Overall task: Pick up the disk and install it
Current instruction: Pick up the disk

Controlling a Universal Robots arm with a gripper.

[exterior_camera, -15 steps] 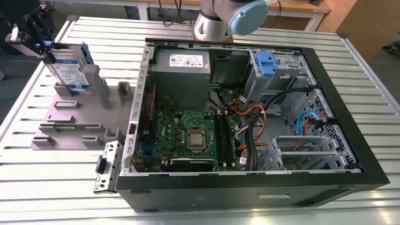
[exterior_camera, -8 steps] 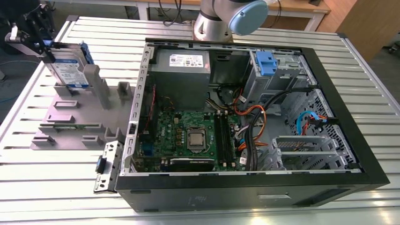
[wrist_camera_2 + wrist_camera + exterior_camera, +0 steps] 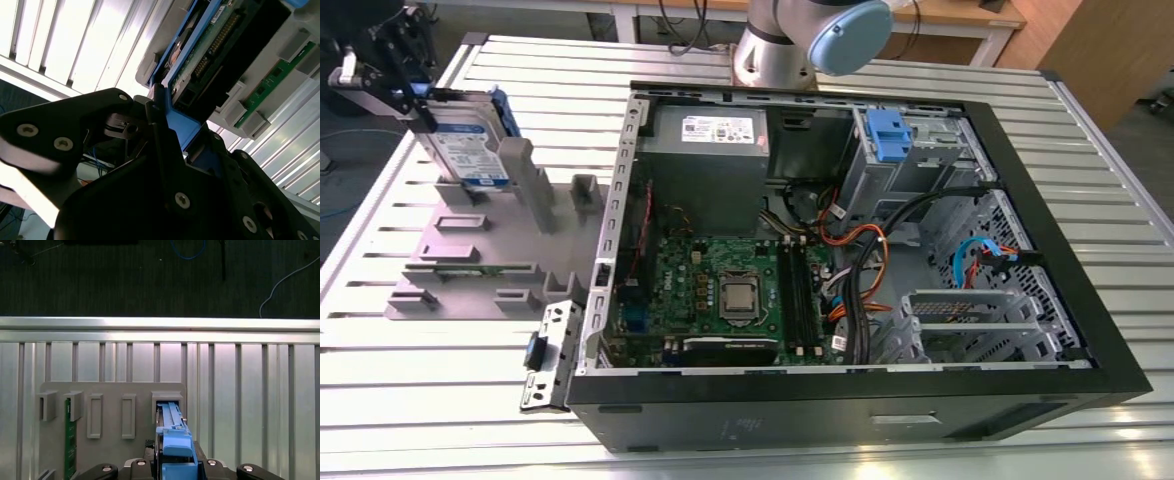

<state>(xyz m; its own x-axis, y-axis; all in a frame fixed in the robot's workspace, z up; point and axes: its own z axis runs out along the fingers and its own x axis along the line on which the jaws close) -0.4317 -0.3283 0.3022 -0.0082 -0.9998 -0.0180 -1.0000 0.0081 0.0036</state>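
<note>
The disk (image 3: 462,146) stands on edge, silver-grey with a white-and-blue label in a bright blue frame, at the far end of the grey holder (image 3: 480,262) on the exterior view's left. My gripper (image 3: 400,82) is at its upper end, dark fingers on both sides of the blue frame. In the first wrist view the disk's blue frame (image 3: 173,432) runs from my gripper (image 3: 175,466) down to a slot of the holder (image 3: 100,390). In the second wrist view the disk's circuit-board side (image 3: 212,45) shows, with its blue edge pinched in my gripper (image 3: 184,134).
An open black computer case (image 3: 1074,310) lies to the exterior view's right of the holder, with motherboard (image 3: 720,290), power-supply box (image 3: 707,135) and a drive bay with a blue latch (image 3: 887,135). A green memory module (image 3: 70,440) sits in the holder. Everything rests on a slatted metal table (image 3: 400,400).
</note>
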